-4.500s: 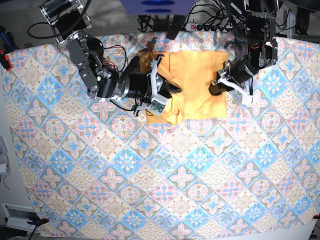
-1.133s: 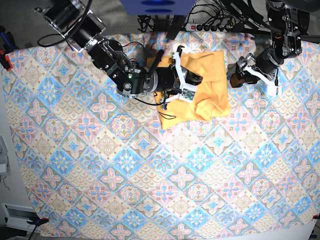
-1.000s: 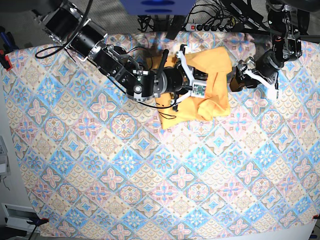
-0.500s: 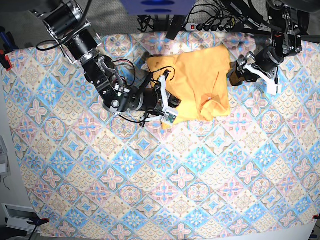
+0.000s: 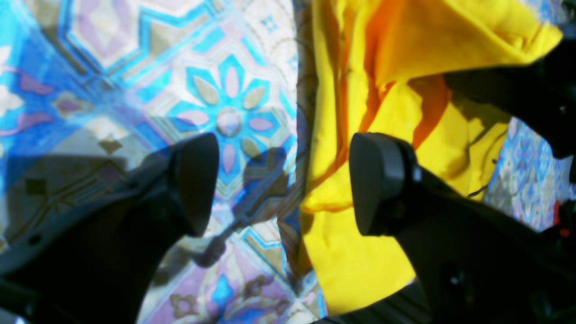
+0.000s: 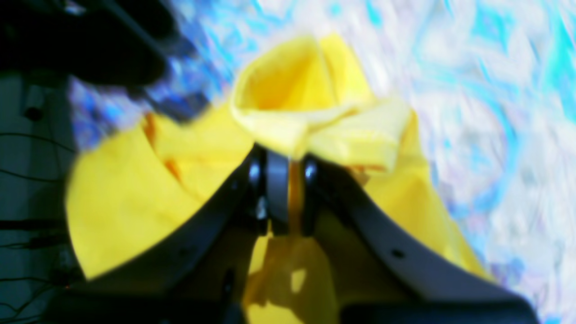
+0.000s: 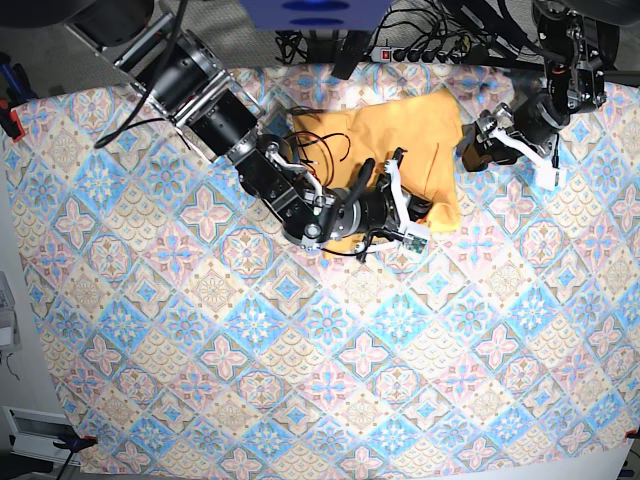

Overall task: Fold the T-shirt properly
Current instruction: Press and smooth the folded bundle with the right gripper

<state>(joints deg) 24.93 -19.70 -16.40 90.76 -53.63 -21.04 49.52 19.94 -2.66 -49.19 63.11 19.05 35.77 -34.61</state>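
Your right gripper (image 6: 284, 198) is clamped on a bunched fold of the T-shirt (image 7: 415, 130), which lies crumpled at the far edge of the patterned tablecloth (image 7: 300, 350). The right arm (image 7: 270, 180) stretches across the shirt's near side, hiding part of it. Your left gripper (image 5: 283, 184) hangs with jaws wide apart, empty, beside the shirt's edge. A power strip (image 7: 415, 52) and cables sit behind.

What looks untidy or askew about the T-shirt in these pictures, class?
The T-shirt is bunched, not flat: a fold stands up where the right end effector pinches it, and its edges lie crooked on the tablecloth.
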